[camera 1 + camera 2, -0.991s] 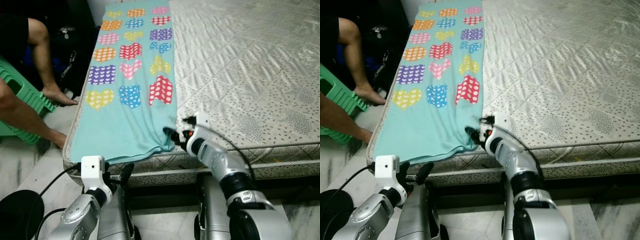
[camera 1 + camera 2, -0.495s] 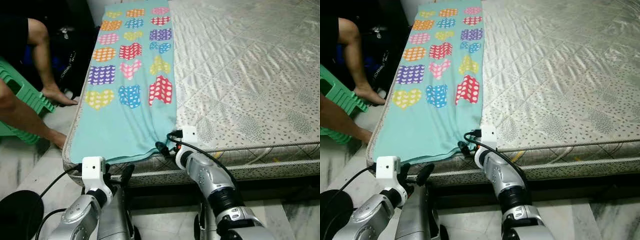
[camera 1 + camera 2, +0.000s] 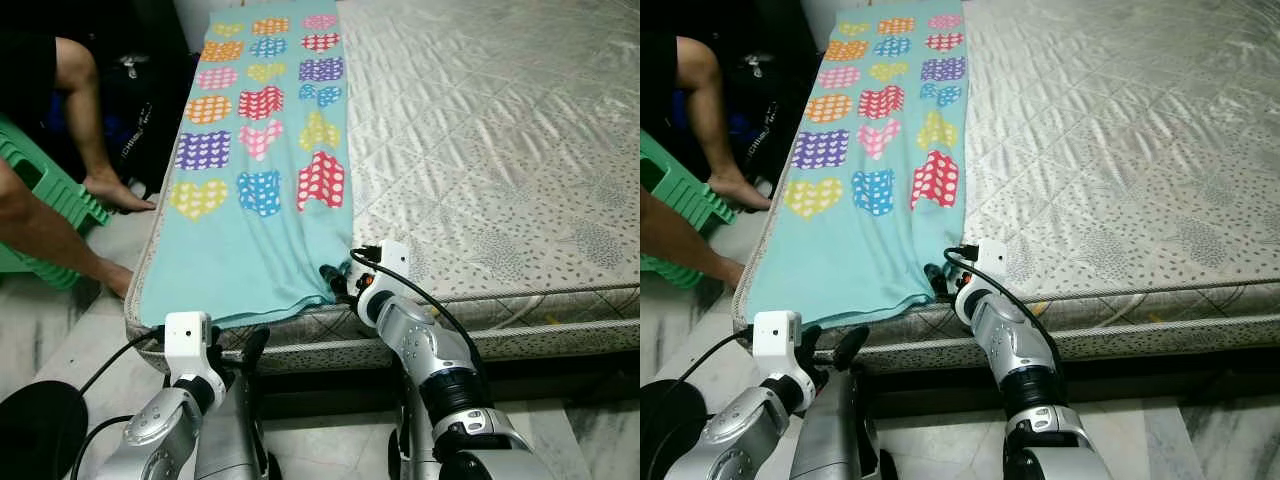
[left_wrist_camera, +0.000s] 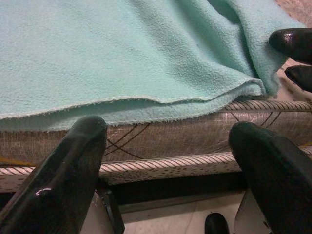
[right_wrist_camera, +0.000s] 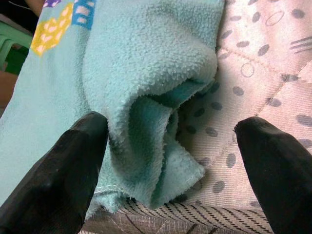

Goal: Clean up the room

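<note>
One blanket (image 3: 262, 180) lies along your left side of one bed (image 3: 500, 150). Your right gripper (image 3: 335, 282) is at its near corner, jaws released, straddling the bunched fleece. Left gripper (image 4: 165, 161), jaws released, hangs in front of the mattress edge. Two legs (image 3: 60, 170) of a person at left.

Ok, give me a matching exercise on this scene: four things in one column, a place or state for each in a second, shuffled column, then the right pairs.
Things
1. blanket
2. right gripper
3. left gripper
4. stool

Places or states
A. green, on the floor beside a person's legs
B. jaws open at the blanket's bunched near corner
C. low, in front of the mattress edge, jaws open
D. teal with coloured hearts, spread along the mattress's left side

Pairs: 1-D, 2-B, 3-C, 4-A
</note>
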You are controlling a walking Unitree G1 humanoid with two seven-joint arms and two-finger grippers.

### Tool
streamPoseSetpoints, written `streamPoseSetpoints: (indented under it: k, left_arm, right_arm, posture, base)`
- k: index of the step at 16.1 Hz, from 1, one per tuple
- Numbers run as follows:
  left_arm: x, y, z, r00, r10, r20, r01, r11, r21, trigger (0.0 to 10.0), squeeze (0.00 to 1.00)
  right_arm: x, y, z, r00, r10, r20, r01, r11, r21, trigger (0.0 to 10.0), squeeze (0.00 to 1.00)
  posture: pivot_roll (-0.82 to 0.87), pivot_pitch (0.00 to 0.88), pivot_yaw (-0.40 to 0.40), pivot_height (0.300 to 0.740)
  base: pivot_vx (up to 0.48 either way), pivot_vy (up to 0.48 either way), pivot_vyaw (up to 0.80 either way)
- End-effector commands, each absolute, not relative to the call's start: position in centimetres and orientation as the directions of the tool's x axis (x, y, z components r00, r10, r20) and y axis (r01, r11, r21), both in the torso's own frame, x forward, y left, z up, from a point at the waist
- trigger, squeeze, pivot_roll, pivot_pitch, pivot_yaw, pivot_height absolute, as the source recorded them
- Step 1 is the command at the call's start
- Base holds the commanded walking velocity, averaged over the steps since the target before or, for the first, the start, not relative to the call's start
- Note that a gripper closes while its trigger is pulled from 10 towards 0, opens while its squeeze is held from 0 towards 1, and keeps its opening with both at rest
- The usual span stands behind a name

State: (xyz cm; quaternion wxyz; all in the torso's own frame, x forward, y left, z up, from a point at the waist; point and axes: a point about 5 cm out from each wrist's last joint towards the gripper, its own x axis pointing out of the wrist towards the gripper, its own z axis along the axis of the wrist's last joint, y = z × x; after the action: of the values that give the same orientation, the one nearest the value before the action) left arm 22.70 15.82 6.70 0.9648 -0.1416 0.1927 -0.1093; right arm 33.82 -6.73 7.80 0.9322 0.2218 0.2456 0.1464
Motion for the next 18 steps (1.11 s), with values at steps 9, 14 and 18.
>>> streamPoseSetpoints:
  k: [9,14,18]
  left_arm:
    - [22.8,16.3,6.4,0.894,-0.261,-0.365,0.150,0.941,-0.304,10.0,0.00]
    - [22.9,16.2,6.4,0.895,-0.260,-0.362,0.150,0.940,-0.305,10.0,0.00]
    - [22.9,16.2,6.4,0.896,-0.259,-0.361,0.147,0.940,-0.308,10.0,0.00]
  right_arm:
    - [33.0,-2.8,7.6,0.809,0.418,-0.412,-0.131,0.813,0.567,0.0,0.00]
    - [33.1,-3.2,7.4,0.817,0.393,-0.421,-0.083,0.804,0.589,0.0,0.00]
    - [33.3,-3.5,7.2,0.822,0.376,-0.428,-0.060,0.804,0.591,0.0,0.00]
  posture:
    - [0.01,0.081,0.126,0.500]
    - [0.01,0.080,0.126,0.500]
    - [0.01,0.079,0.124,0.500]
  base:
    - [0.000,0.000,0.00]
    - [0.000,0.000,0.00]
    - [0.000,0.000,0.00]
